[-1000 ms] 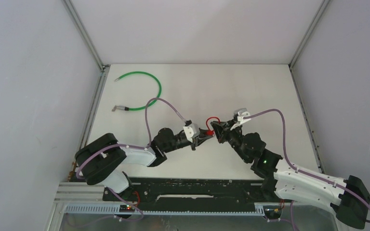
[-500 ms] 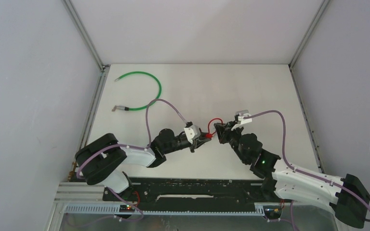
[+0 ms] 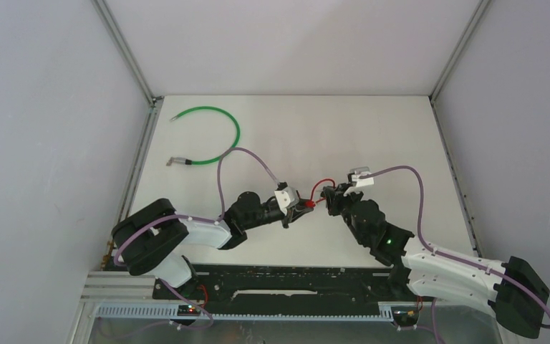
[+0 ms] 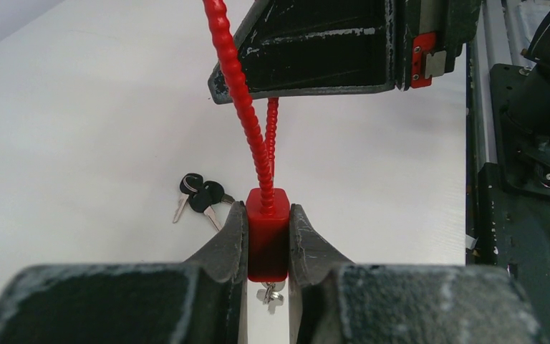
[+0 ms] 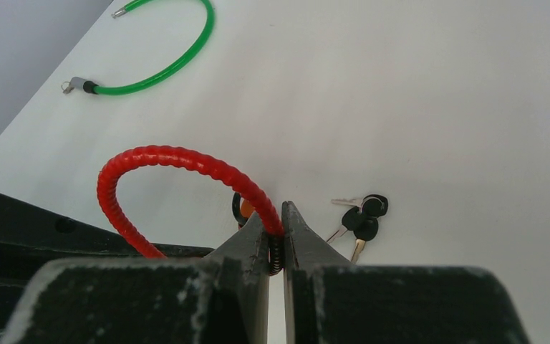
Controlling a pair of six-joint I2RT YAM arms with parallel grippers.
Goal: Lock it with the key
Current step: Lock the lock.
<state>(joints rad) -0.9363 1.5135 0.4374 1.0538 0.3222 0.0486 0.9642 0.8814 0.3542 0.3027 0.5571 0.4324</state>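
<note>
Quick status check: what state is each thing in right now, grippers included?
Left gripper: shut on red lock body.
Right gripper: shut on red cable near its free end.
Red cable: looped, free end outside the body, not locked.
Keys: lying loose, in neither gripper.
Green cable lock: open, ends apart, untouched.

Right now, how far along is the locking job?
Done: the red cable lock is picked up, left gripper clamped on its lock body, right gripper pinching the cable's free end. In hand: that end is held near the body, not yet seated. Left: insert it and turn a key; the key bunch lies on the table.
</note>
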